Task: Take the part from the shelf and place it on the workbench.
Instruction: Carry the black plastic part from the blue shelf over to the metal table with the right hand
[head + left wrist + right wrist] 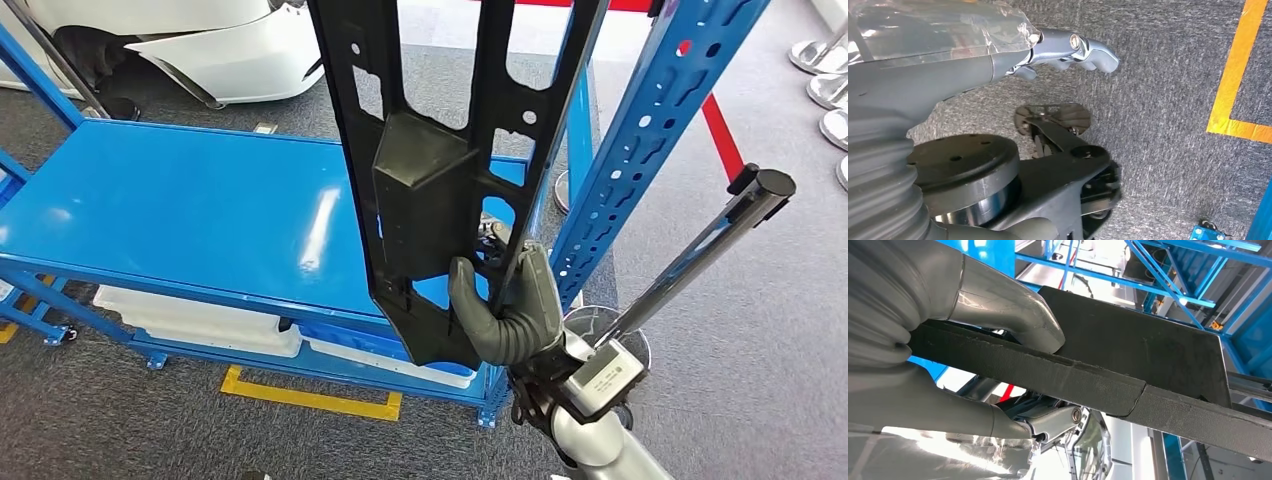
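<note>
My right hand point(510, 310) gripped the part point(430, 170) near its lower end, thumb wrapped over the front face, the other fingers behind it. The part was a long black plastic panel with cut-outs and a raised boxy block mid-length. I held it upright, tilted slightly, top end running out of the head view. It hung in the air in front of the blue shelf point(180, 210), over that shelf's right-hand edge, not resting on anything I could see.

In the right wrist view the thumb point(1018, 320) pressed on one side of the part's point(1128, 355) edge flange and a finger point(1048, 420) sat under the other side, so the clamp was firm on that flange.

My left hand point(1068, 47) hung low over grey carpet point(1158, 100), fingers curled loosely inward, nothing in them. How far they were closed, I couldn't tell from that angle.

Around it: a perforated blue upright point(650, 130) just right of the part, white bins point(200, 320) on the lower shelf level, yellow floor tape point(310, 398) at the shelf's foot, a white car body panel point(220, 50) behind the shelf, a red barrier bar point(722, 135) further right.
</note>
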